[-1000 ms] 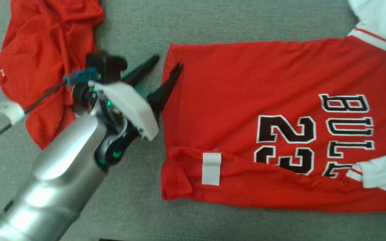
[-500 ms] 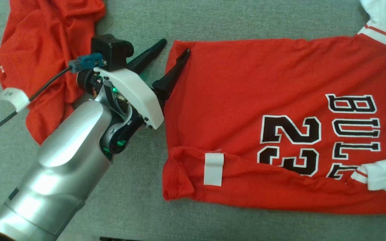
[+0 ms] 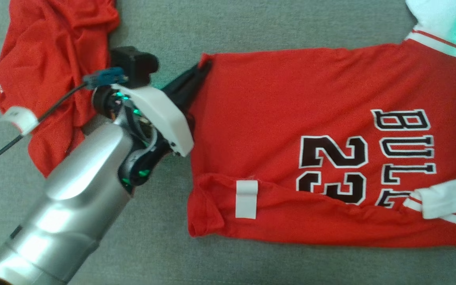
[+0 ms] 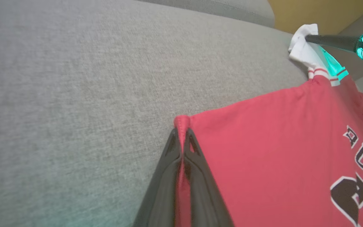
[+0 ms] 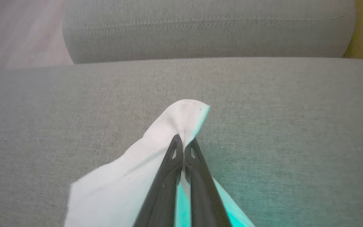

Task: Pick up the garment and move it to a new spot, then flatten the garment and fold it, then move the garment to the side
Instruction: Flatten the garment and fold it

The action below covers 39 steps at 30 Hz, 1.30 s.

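The red jersey [image 3: 291, 118] with black "BULLS 23" lettering and white sleeves lies spread on the grey cushion [image 3: 251, 23]. My left gripper [image 3: 203, 67] is shut on the jersey's far left hem corner [image 4: 181, 121], the red cloth pinched between its dark fingers [image 4: 169, 176]. My right gripper [image 5: 184, 140] is shut on the tip of the white sleeve [image 5: 175, 126]; that sleeve [image 3: 441, 23] sits at the head view's upper right. In the left wrist view the right gripper's finger [image 4: 329, 40] holds the sleeve [image 4: 304, 47] at the far side.
A second crumpled red garment [image 3: 50, 67] with a white tag [image 3: 18, 118] lies at the left, beside my left forearm [image 3: 69, 209]. A white label [image 3: 246, 199] marks the jersey's folded near edge. The sofa backrest [image 5: 206, 28] rises beyond the cushion.
My left gripper went from open astride the jersey's hem corner to shut on it. The head view shifted slightly between frames.
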### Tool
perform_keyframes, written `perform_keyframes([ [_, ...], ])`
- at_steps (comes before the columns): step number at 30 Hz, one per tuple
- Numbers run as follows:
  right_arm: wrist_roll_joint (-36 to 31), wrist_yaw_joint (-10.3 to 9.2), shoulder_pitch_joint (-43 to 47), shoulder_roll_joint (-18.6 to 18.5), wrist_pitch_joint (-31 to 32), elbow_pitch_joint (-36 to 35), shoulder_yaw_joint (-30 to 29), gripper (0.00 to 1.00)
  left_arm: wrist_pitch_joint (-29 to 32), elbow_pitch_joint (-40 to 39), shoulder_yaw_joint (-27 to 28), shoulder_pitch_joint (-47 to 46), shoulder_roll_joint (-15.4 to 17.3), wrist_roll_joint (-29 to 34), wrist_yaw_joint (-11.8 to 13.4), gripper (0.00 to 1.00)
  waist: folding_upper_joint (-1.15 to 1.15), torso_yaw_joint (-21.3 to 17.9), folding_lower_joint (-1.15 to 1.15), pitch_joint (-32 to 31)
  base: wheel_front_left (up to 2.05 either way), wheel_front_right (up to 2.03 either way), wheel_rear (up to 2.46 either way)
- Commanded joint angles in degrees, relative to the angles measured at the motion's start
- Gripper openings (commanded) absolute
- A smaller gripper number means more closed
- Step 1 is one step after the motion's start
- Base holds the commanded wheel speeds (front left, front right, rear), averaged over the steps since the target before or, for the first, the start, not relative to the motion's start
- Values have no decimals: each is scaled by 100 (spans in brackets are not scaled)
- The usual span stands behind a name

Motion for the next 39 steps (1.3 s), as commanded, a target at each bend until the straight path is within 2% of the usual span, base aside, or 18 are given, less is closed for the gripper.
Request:
perform_keyframes([
  [1,26,-4,-163,60,-123,-235,-7,0,-119,-166,328,19,296,-66,54,0,0,-79,-1,-130,0,0,0],
  [10,495,-4,533,-122,-237,-823,231,0,-525,-800,724,625,787,-192,328,0,0,-396,-1,-680,0,0,0],
  [15,799,-4,1569,-355,18,-1503,433,0,-667,-1297,751,1332,1027,-272,532,0,0,-626,-1,-1001,0,0,0],
  [23,1112,-4,3124,-490,104,-2198,596,0,-922,-1815,624,2539,1178,-429,816,0,0,-925,-1,-1433,0,0,0],
  [32,1367,-4,3967,-545,334,-2468,800,0,-1164,-1847,587,3052,1228,-381,1050,0,0,-1086,-1,-1610,0,0,0],
  [33,1355,-4,3990,-558,321,-2507,790,27,-1221,-1842,610,3069,1230,-360,1075,15,0,-1097,-1,-1608,0,0,0],
  [34,1354,-4,4011,-553,318,-2522,774,92,-1255,-1826,612,3084,1246,-327,1092,31,0,-1106,-1,-1615,0,0,0],
  [35,1377,-4,4037,-562,339,-2542,804,100,-1288,-1802,620,3113,1258,-311,1113,51,0,-1115,-1,-1631,0,0,0],
  [36,1411,-4,4061,-572,358,-2561,823,100,-1331,-1782,640,3150,1264,-306,1146,83,0,-1122,-1,-1644,0,0,0],
  [37,1427,-4,4076,-575,364,-2577,815,100,-1360,-1773,638,3188,1284,-285,1160,100,0,-1129,-1,-1656,0,0,0],
  [39,1456,-4,4083,-536,364,-2594,727,100,-1477,-1777,652,3261,1328,-202,1213,100,0,-1137,-1,-1672,0,0,0],
])
